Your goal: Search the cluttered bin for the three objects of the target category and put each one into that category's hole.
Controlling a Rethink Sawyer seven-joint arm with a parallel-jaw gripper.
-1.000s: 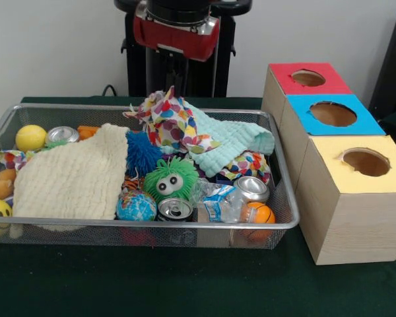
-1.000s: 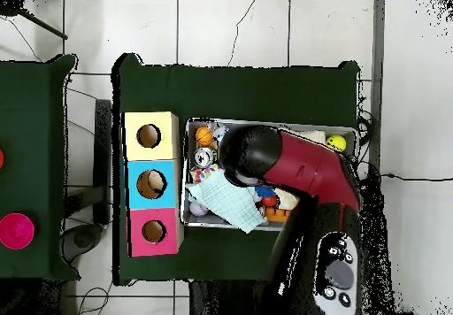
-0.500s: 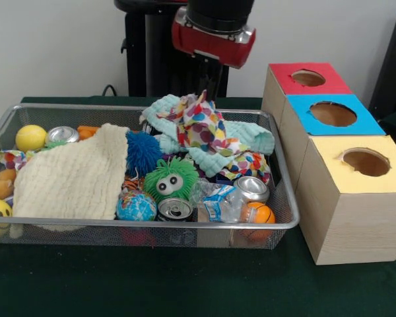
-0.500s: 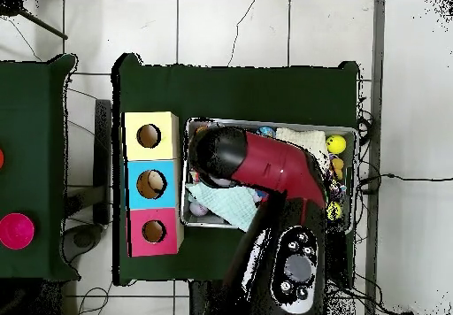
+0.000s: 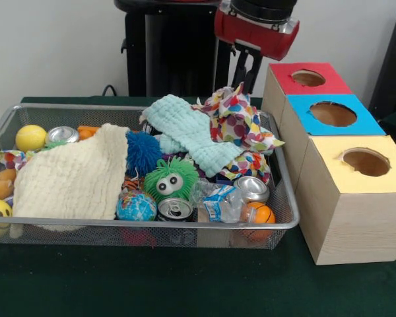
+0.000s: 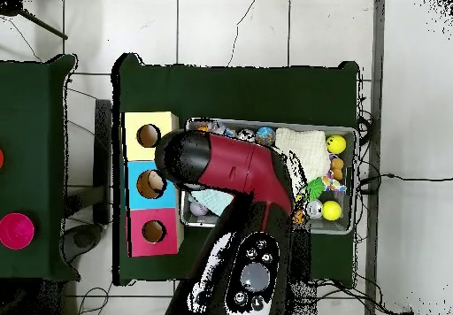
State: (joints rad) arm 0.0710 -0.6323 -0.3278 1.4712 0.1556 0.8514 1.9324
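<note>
My gripper is shut on a white polka-dot cloth and holds it hanging over the right end of the wire-mesh bin, close to the red-topped box. A second polka-dot cloth lies in the bin, partly under a mint cloth. The cream-yellow waffle cloth lies spread over the bin's left half; it also shows in the overhead view. The hole in the yellow-topped box is open, nearest the camera; it also shows in the overhead view. In the overhead view the arm hides the gripper.
A mint waffle cloth, a blue spiky ball, a green fuzzy toy, cans, a crushed bottle, a globe ball and yellow balls fill the bin. The blue-topped box and the red-topped box stand behind the yellow one.
My gripper has moved to the right in the front view, towards the boxes, carrying the polka-dot cloth off the mint cloth. The rest of the bin has not moved.
</note>
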